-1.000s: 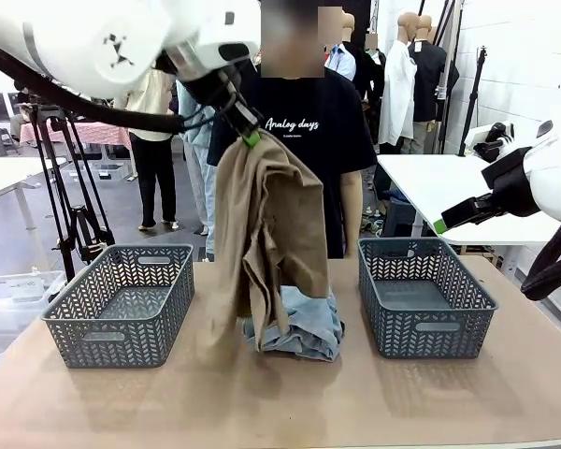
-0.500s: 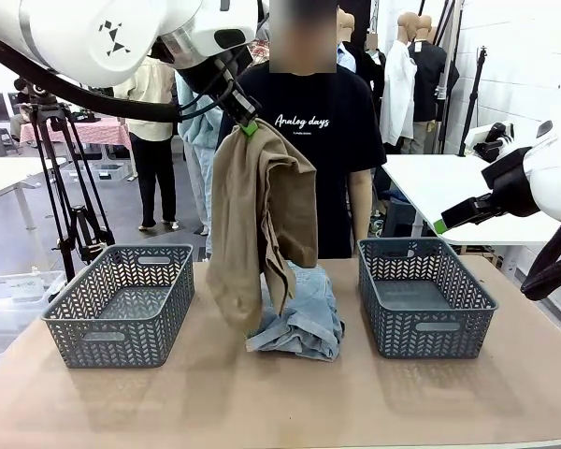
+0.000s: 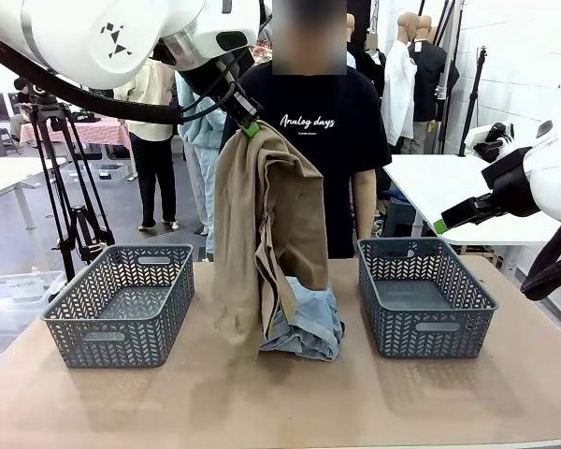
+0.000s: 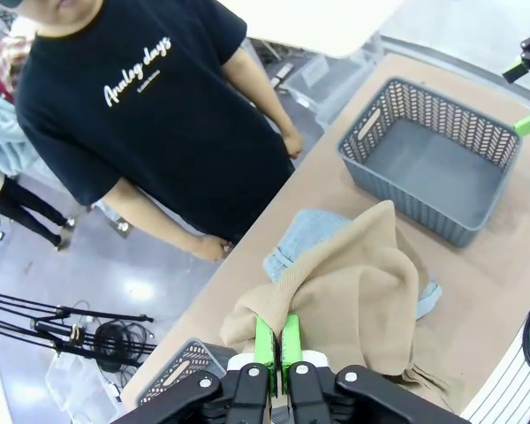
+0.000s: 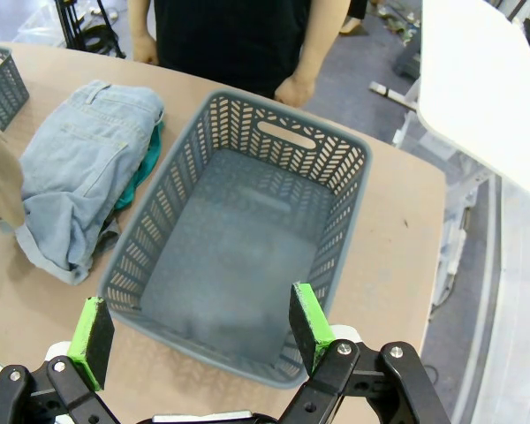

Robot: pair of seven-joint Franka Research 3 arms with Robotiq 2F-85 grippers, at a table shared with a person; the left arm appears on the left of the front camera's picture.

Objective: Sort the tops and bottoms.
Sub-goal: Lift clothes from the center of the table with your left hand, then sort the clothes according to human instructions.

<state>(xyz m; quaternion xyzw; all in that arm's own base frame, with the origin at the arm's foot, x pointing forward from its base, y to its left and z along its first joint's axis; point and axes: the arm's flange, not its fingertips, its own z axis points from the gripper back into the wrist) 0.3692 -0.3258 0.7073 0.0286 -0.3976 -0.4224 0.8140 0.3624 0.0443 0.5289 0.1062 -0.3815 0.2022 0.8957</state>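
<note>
Two baskets: a left basket (image 3: pixel 122 281) and a right basket (image 3: pixel 421 327), both grey, are sitting at either side of the front view with nothing in them.
Left gripper (image 3: pixel 250 128): is pinching the top edge of the tan khaki top (image 3: pixel 262 224), jaws squeezed almost together on the cloth, at the upper centre-left of the front view.
Change: over the last second the gripper has been almost still. The top has been swaying only slightly as it hangs.
Meaning: the top is probably hanging clear of the pile and ready to be carried to a basket. Its lower hem is dangling just in front of the denim, and contact there is impossible to judge. Nothing is sorted yet.
Right gripper (image 5: pixel 199 322): is waiting wide open and holding nothing, over the right basket in its wrist view, unmoved during that second.
Bottoms: the denim bottoms (image 3: pixel 309 323) are lying at the centre of the front view between the baskets, with a teal-green tee (image 5: pixel 146 168) peeking out from beneath them.
Surface: a plain brown table (image 3: pixel 280 402) is carrying everything.
Room: a person (image 3: pixel 318 140) in a black tee is standing at the far edge, and a tripod (image 3: pixel 75 196) is standing at the left.
</note>
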